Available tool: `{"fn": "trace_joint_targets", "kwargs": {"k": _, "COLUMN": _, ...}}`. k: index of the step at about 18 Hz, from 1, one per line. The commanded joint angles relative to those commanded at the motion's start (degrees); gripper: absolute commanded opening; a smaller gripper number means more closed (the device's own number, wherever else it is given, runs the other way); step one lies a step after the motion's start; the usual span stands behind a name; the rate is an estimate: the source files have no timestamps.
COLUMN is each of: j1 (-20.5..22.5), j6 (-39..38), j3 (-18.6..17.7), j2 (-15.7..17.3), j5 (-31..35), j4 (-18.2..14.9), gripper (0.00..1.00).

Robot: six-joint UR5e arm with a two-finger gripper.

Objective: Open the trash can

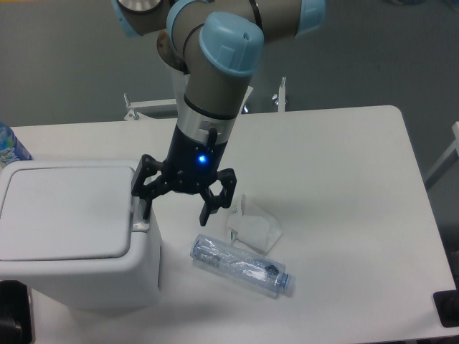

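Nearest us, the trash can (72,236) sits lid-down at the table's (344,165) left edge; our gripper (176,204), fingers apart, reaches its push-button tab (139,215).

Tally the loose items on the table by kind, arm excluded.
Trash can: 1
Plastic bottle: 1
Clear plastic wrapper: 1
Blue-patterned item cut off at the left edge: 1
Total: 4

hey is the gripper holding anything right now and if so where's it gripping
Nothing is held. The gripper is open, one of its fingers at the trash can lid's right edge by the button tab.
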Motion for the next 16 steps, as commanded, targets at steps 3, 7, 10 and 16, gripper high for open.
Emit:
{"fn": "trace_joint_targets", "kwargs": {"k": 3, "j1": 0.00, "j6": 0.00, "j3": 0.00, "j2": 0.09, "j5": 0.00, "j4": 0.00, "gripper": 1.00}}
{"fn": "trace_joint_targets", "kwargs": {"k": 7, "j1": 0.00, "j6": 0.09, "j3": 0.61, "j2": 0.09, "j5": 0.00, "j4": 0.09, "gripper": 1.00}}
{"fn": "trace_joint_targets", "kwargs": {"k": 10, "j1": 0.09, "j6": 0.00, "j3": 1.49, "j2": 0.35, "j5": -0.09, "j4": 3.76, "gripper": 1.00}}
{"fn": "trace_joint_targets", "kwargs": {"k": 16, "j1": 1.23, "j6": 0.79, "j3": 4.04, "j2": 0.62, "j5": 3.68, "j4": 5.89, "gripper": 1.00}}
